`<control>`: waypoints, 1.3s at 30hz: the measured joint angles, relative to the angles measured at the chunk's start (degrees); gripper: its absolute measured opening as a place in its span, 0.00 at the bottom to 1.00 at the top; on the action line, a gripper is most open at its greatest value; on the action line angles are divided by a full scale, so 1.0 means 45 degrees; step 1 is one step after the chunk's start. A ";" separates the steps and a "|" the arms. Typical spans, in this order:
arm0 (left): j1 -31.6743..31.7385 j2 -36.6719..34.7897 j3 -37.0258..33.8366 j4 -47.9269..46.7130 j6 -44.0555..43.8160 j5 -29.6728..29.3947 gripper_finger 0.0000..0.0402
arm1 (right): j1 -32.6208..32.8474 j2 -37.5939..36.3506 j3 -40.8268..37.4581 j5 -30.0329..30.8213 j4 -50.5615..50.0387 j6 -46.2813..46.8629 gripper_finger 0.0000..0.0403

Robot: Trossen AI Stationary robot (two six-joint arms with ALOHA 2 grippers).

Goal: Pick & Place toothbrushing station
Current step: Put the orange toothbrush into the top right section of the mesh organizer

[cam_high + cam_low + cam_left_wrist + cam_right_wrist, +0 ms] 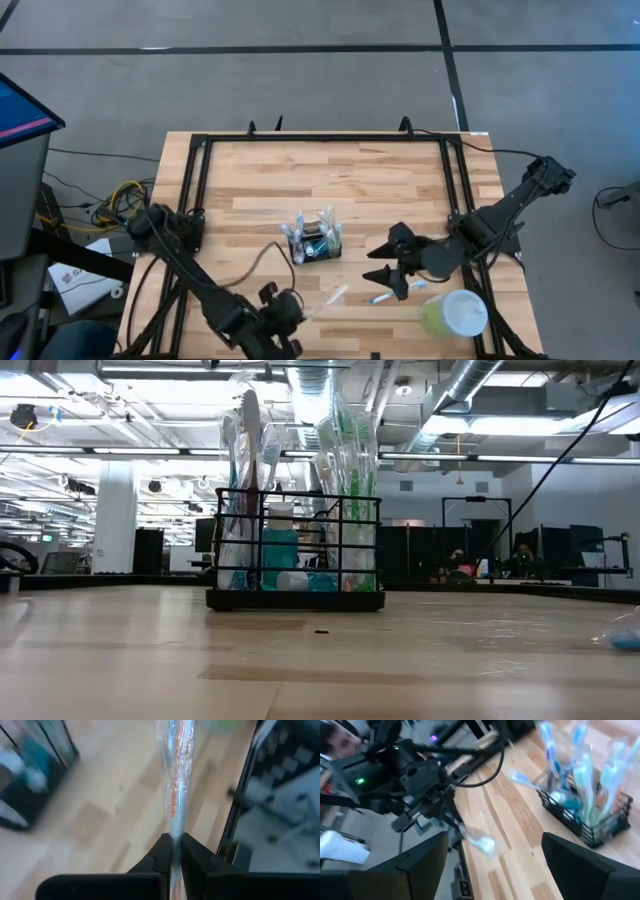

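The toothbrushing station (pixel 315 241), a small black wire holder, stands mid-table with several wrapped toothbrushes upright in it; it also shows in the low view (pixel 295 550) and the right wrist view (pixel 585 817). My left gripper (pixel 297 312), near the table's front edge, is shut on a clear-wrapped toothbrush (pixel 176 780). My right gripper (pixel 388 258) stands open to the right of the station, with nothing between its fingers (pixel 427 865). A blue wrapped toothbrush (pixel 385 297) lies flat on the table near it. My left gripper pinches the wrapped toothbrush at one end (pixel 175 837) between its two fingers. The brush runs on along the line of the fingers, out past their tips toward the table's right. Its free end (pixel 480 841) looks clear of the table.
A pale green cup with a white lid (pixel 455 315) stands at the front right corner. A black frame (pixel 195 190) runs around the tabletop. Bare wood (pixel 340 175) lies between the station and the far edge.
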 joint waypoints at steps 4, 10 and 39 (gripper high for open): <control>0.0005 -0.1260 -0.0005 0.0030 0.0081 -0.2249 0.02 | -0.0172 -0.0653 0.0000 0.0188 0.0845 -0.0961 0.77; 0.0540 -0.3053 0.0000 0.0343 0.1668 -0.4119 0.02 | -0.0990 -0.1259 0.0001 -0.0023 0.4309 -0.3638 0.77; 0.6021 -0.6019 0.0019 0.3575 0.8795 0.1632 0.02 | -0.5420 -0.0303 0.0005 -0.3022 0.9757 -0.5886 0.77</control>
